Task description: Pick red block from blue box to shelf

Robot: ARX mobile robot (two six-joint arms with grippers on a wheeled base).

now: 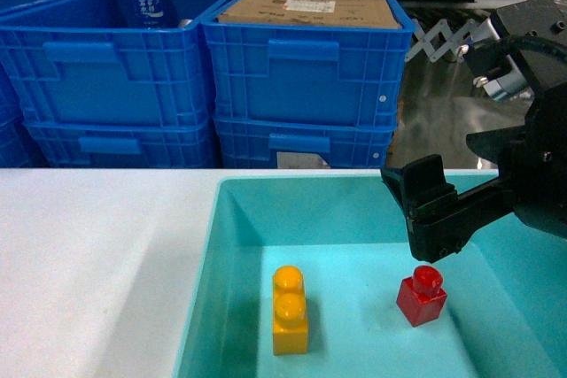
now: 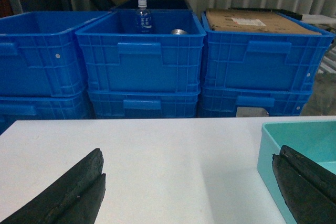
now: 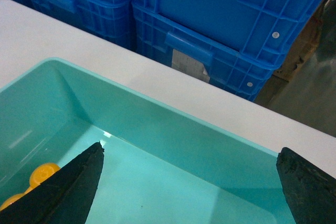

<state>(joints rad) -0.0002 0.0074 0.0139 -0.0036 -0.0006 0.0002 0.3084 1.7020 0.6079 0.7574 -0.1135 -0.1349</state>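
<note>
The red block stands stud-up on the floor of the blue box, right of the middle. My right gripper hangs open well above it, not touching. In the right wrist view its gripper is spread wide over the box floor with nothing between the fingers, and the red block is hidden there. The left gripper is open over the white table, left of the box's wall. The shelf is out of view.
A yellow-orange two-stud brick lies in the box left of the red block. Stacked dark blue ribbed crates line the table's far edge; one holds a water bottle, another cardboard.
</note>
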